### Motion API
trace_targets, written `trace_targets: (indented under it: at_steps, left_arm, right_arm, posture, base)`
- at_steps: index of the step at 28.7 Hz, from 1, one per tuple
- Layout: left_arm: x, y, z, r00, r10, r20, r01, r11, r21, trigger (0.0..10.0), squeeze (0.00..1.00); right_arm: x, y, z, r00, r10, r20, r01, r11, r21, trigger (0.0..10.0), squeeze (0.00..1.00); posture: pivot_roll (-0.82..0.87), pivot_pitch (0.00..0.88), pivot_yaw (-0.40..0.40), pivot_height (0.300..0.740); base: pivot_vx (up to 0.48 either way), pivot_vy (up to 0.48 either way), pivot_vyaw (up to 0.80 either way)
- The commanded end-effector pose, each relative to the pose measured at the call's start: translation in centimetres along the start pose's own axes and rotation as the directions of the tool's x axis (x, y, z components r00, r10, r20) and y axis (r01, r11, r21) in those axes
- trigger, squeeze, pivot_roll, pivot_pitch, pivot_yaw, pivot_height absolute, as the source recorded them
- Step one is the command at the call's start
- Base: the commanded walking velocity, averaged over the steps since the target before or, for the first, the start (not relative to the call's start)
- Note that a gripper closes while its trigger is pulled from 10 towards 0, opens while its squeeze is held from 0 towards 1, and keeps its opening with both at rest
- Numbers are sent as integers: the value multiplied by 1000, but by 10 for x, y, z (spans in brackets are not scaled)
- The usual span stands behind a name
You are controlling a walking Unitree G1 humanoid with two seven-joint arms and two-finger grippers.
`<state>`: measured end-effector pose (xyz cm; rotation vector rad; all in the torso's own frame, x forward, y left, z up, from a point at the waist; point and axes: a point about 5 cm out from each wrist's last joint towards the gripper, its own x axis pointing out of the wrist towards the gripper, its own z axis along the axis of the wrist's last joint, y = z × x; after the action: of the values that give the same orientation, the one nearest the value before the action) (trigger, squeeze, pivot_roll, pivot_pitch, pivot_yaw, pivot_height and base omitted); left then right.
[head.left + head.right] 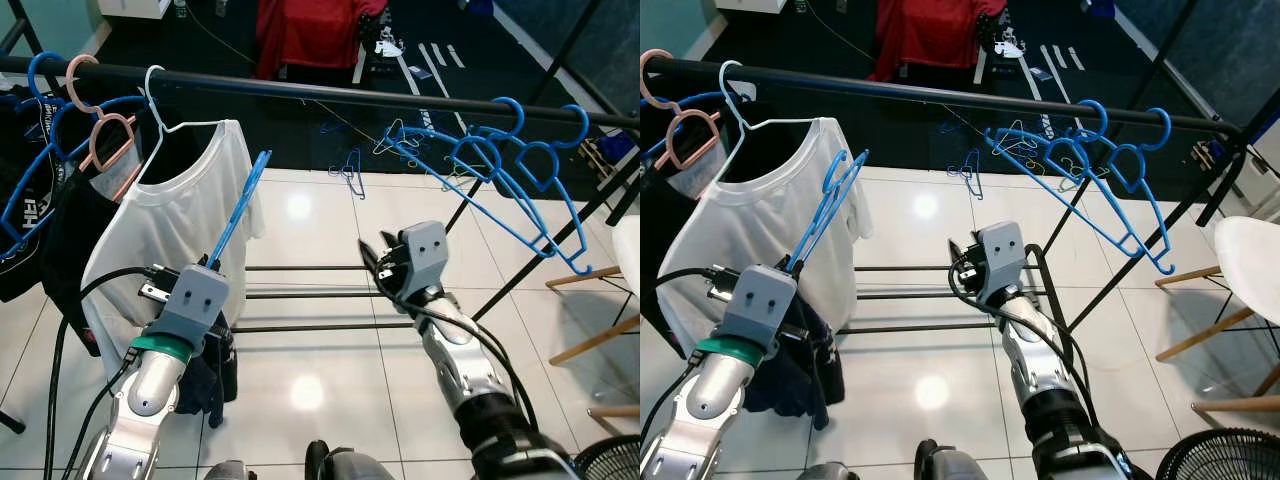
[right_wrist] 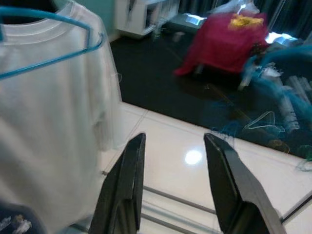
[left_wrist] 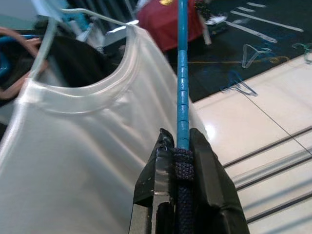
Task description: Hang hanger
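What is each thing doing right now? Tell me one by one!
Left gripper: shut on the blue hanger.
Blue hanger: held up, below the rail, not hung.
Right gripper: open, holding nothing.
White shirt: hanging on a white hanger on the rail.
Rail: holds several blue hangers on the right side.
Pink hanger: hanging on the rail.

1. Both eye views look forward and down from the head onto the black rail (image 1: 330, 92) and tiled floor (image 1: 300, 350).
2. The left wrist view looks close along its jaws toward the white shirt (image 3: 73, 146).
3. The right wrist view also faces the shirt, at ten o'clock.
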<state>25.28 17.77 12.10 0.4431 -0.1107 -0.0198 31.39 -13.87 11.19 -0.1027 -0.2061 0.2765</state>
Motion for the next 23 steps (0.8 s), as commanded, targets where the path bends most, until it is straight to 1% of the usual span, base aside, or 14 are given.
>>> trace_targets:
  at_steps: [1, 2, 5, 7, 10, 11, 12, 13, 15, 16, 17, 19, 20, 23]
  left_arm:
    - [3, 3, 9, 998, 25, 52, -24, 1000, -11, 10000, 0]
    - [4, 3, 15, 997, 32, 70, -31, 999, -25, 10000, 0]
    - [5, 1, 23, 995, 28, 90, -24, 998, -52, 10000, 0]
    - [3, -3, 42, 989, 1, 148, 12, 996, -92, 10000, 0]
    - [2, -4, 49, 985, -12, 173, 29, 995, -96, 10000, 0]
    - [0, -2, 57, 978, -33, 207, 50, 996, -77, 10000, 0]
    - [0, -2, 57, 978, -33, 207, 50, 996, -77, 10000, 0]
    - [-4, 0, 63, 970, -57, 235, 71, 996, -50, 10000, 0]
    - [-7, 1, 67, 964, -79, 253, 88, 996, -27, 10000, 0]
    - [-7, 1, 67, 964, -79, 253, 88, 996, -27, 10000, 0]
    - [-13, 3, 69, 959, -107, 264, 109, 994, 4, 10000, 0]
    - [-13, 3, 69, 959, -107, 264, 109, 994, 4, 10000, 0]
    - [-21, 5, 70, 956, -127, 263, 126, 992, 19, 10000, 0]
    - [-21, 5, 70, 956, -127, 263, 126, 992, 19, 10000, 0]
  right_arm:
    - [-3, -2, 6, 999, -18, 32, 19, 999, -29, 10000, 0]
    - [-7, -1, 12, 998, -12, 61, 14, 999, -44, 10000, 0]
    - [-10, 2, 14, 998, 9, 68, -6, 999, -40, 10000, 0]
    - [-14, 6, 11, 997, 60, 49, -60, 998, -8, 10000, 0]
    - [-14, 8, 8, 997, 74, 35, -75, 997, 23, 10000, 0]
    - [-12, 9, 5, 995, 98, 19, -99, 993, 66, 10000, 0]
    - [-12, 9, 5, 995, 98, 19, -99, 993, 66, 10000, 0]
    - [-10, 10, 4, 993, 118, 10, -118, 988, 103, 10000, 0]
    - [-8, 11, 3, 992, 129, 7, -129, 984, 123, 10000, 0]
    - [-8, 11, 3, 992, 129, 7, -129, 984, 123, 10000, 0]
    - [-6, 12, 2, 987, 160, 1, -159, 975, 154, 10000, 0]
    - [-6, 12, 2, 987, 160, 1, -159, 975, 154, 10000, 0]
    - [-3, 14, 2, 976, 220, -7, -215, 958, 189, 10000, 0]
    - [-3, 14, 2, 976, 220, -7, -215, 958, 189, 10000, 0]
  posture:
    - [83, 0, -26, 740]
    - [81, 0, -27, 740]
    - [81, 0, -31, 740]
    - [86, 0, -38, 740]
    - [89, 0, -40, 740]
    - [92, 0, -43, 740]
    - [92, 0, -43, 740]
    - [96, 0, -43, 740]
    - [96, 0, -43, 740]
    - [96, 0, -43, 740]
    - [103, 0, -44, 740]
    - [103, 0, -44, 740]
    - [110, 0, -47, 740]
    - [110, 0, -47, 740]
  base:
    - [0, 0, 0]
    - [0, 0, 0]
    - [0, 0, 0]
    - [0, 0, 0]
    - [0, 0, 0]
    - [0, 0, 0]
    - [0, 0, 0]
    - [0, 0, 0]
    - [0, 0, 0]
    - [0, 0, 0]
    - [0, 0, 0]
    - [0, 0, 0]
    - [0, 0, 0]
    - [0, 0, 0]
